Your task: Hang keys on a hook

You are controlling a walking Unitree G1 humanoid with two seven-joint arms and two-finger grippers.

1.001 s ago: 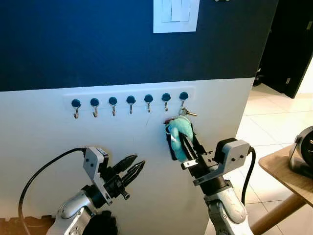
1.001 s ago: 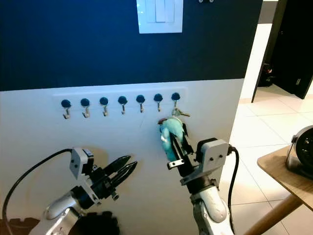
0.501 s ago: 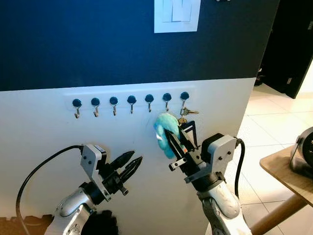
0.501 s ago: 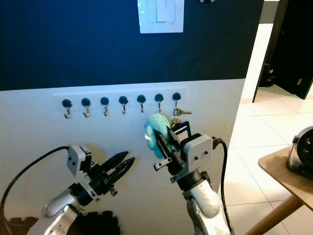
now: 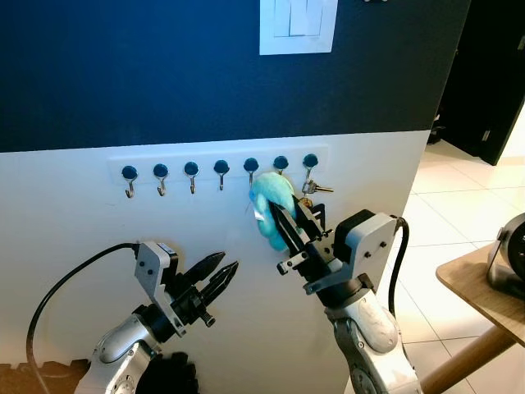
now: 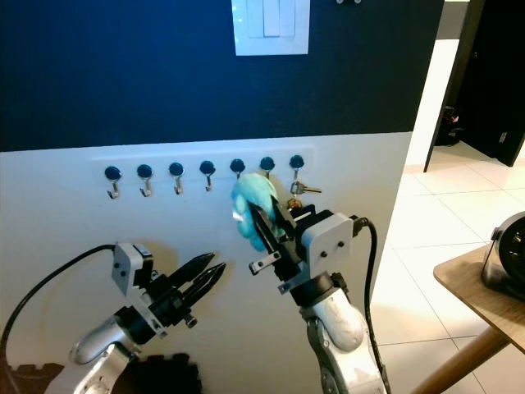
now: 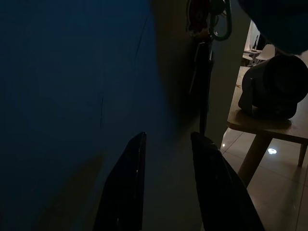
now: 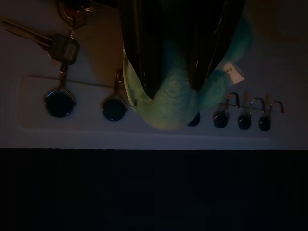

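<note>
No legible text, brand, number or sign in any view.

Small white fabric tag (image 8: pixel 234 73) on the fluffy turquoise plush keychain (image 8: pixel 178 96): faint dark marks on it, too small and dim to read. The same tag in the left eye view shows as a plain white patch.

White wall switch plate (image 5: pixel 298 26) on the dark blue wall: no printing visible.

Silver metal key (image 8: pixel 61 48) hanging by the row of blue-capped hooks: no stamping can be made out.

Silver wrist housing (image 5: pixel 367 244) of the right arm: blank face, no marking visible.
</note>
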